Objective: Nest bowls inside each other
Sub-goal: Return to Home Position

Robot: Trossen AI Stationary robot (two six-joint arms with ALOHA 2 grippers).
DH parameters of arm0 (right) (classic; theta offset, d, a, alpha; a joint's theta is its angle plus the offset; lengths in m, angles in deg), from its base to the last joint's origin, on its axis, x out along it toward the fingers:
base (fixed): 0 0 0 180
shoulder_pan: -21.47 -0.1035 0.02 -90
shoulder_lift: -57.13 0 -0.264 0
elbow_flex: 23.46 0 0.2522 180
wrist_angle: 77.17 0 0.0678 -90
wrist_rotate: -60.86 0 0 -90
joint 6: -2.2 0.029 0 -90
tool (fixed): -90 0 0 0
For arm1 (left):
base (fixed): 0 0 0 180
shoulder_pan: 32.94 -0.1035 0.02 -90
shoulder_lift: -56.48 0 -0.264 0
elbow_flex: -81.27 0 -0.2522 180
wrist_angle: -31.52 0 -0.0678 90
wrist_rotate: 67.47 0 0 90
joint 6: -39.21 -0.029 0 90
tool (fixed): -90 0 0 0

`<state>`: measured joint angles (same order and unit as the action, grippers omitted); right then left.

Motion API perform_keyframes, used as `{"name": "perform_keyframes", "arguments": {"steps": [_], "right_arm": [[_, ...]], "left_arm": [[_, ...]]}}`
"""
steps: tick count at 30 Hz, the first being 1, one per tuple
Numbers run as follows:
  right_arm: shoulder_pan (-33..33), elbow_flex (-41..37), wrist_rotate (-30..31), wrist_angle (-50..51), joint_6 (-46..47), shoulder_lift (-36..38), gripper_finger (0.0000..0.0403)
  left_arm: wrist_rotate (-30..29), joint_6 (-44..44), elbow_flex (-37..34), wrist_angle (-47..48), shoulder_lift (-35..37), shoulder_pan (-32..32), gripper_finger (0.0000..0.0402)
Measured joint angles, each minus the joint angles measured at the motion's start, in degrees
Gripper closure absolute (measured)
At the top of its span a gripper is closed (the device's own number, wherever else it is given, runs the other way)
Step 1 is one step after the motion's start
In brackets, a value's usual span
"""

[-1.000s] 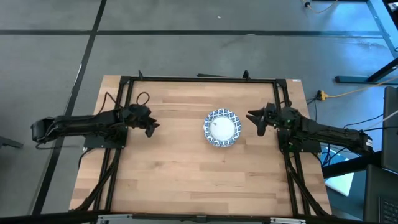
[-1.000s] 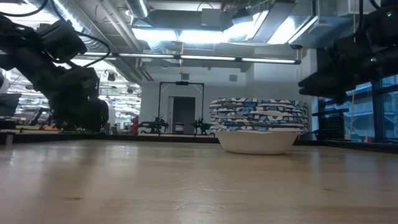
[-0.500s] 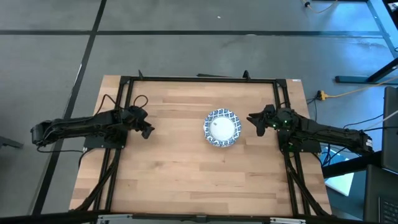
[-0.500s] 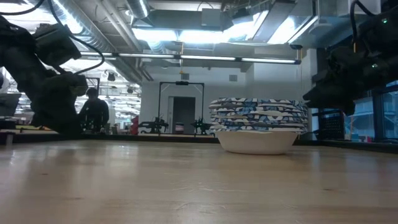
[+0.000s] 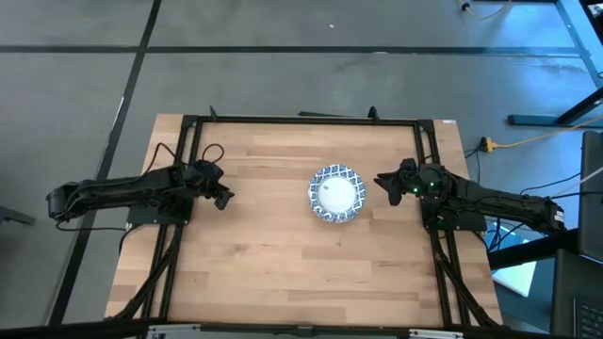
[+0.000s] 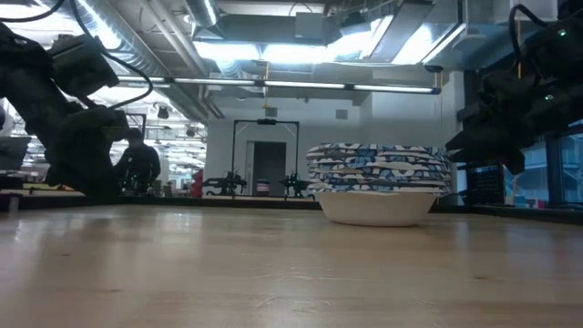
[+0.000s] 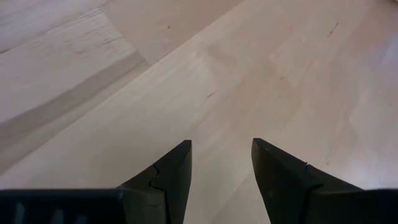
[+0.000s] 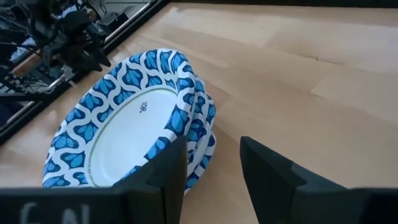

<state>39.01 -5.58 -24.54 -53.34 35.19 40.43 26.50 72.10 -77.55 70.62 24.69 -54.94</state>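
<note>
The bowls (image 5: 335, 194) stand nested in one stack at the table's middle, the lowest bowl's base on the wood; the low view shows the stack (image 6: 377, 182) as several blue-and-white rims above a white bowl. In the right wrist view the stack (image 8: 130, 121) lies just ahead of the fingers. My left gripper (image 5: 226, 196) hovers open over bare wood left of the stack, as the left wrist view (image 7: 221, 158) shows. My right gripper (image 5: 382, 181) hovers open to the stack's right (image 8: 211, 162). Neither touches a bowl.
The wooden table (image 5: 283, 273) has a black frame rail (image 5: 301, 121) along its far edge and rails along both sides. Bare wood lies on every side of the stack. In the low view a person (image 6: 137, 164) shows in the room behind.
My left gripper has drawn back a little toward the table's left edge, away from the stack. My right arm has shifted slightly and sunk a little in the low view. The stack of bowls has stayed still.
</note>
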Motion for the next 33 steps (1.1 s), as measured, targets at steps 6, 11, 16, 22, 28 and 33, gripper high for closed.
{"name": "perform_keyframes", "arguments": {"steps": [6, 11, 16, 22, 28, 33], "right_arm": [[0.00, 0.00, -0.07, 0.02, 1.38, -0.04, 0.0253], [0.00, 0.00, -0.09, 0.02, 1.25, -0.04, 0.0253], [0.00, 0.00, -0.11, 0.04, 0.98, -0.04, 0.0253], [0.00, 0.00, -0.15, 0.09, 1.04, -1.91, 0.0253], [0.00, 0.02, -0.17, 0.11, -2.39, -2.18, 0.0253], [0.00, 0.02, -0.17, 0.11, -4.29, -0.75, 0.0253]], "left_arm": [[-0.22, -2.00, 0.00, 0.07, 0.00, 0.00, 0.0240], [-0.26, -3.16, 0.00, 0.07, 0.00, 0.00, 0.0240], [-0.26, -3.41, 0.00, 0.07, 0.00, 0.00, 0.0240], [-4.91, -0.34, 0.02, 0.87, 0.00, 0.00, 0.0240], [-5.67, -1.15, 0.02, 0.80, 1.58, 0.02, 0.0240], [-6.75, -2.63, 0.02, 0.26, 6.71, 0.04, 0.0240]]}}
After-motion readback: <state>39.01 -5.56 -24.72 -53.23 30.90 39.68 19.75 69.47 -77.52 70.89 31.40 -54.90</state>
